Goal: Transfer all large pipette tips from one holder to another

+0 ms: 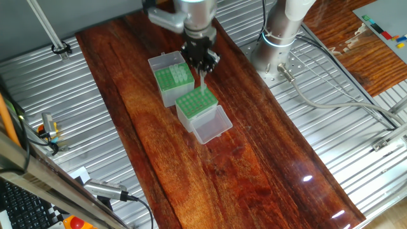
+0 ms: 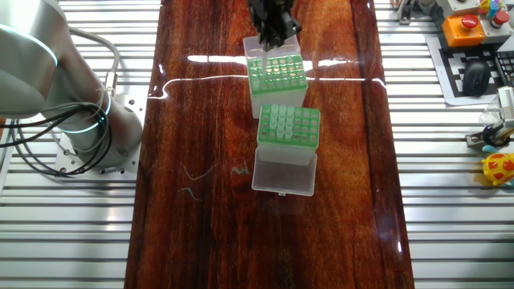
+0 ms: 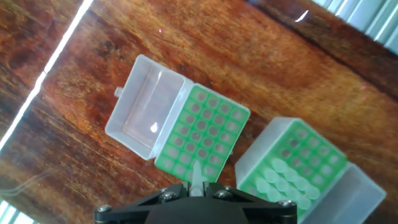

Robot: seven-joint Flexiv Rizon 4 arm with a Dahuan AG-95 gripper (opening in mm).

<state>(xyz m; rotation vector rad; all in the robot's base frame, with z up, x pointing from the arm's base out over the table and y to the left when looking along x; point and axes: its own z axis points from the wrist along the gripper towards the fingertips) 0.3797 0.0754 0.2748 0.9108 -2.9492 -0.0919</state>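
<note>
My gripper (image 1: 202,69) (image 3: 196,186) is shut on one large pipette tip (image 1: 202,81) (image 3: 196,174), which points down over the edge rows of the grey-sided holder (image 1: 194,108) (image 2: 281,76) (image 3: 205,130). The holes of its green grid that show look empty, and its whitish lid (image 3: 149,106) lies open. Beside it stands the clear-sided holder (image 1: 166,79) (image 2: 301,128) (image 3: 311,149), with several pale tips (image 3: 280,177) (image 2: 275,119) standing in one part of its grid. Its clear lid (image 2: 283,172) is folded open on the wood.
Both boxes sit on a dark wooden board flanked by ribbed metal surfaces. The robot base (image 1: 280,32) (image 2: 72,104) and its cables stand beside the board. An orange button box (image 2: 466,28) and small items lie on one metal side.
</note>
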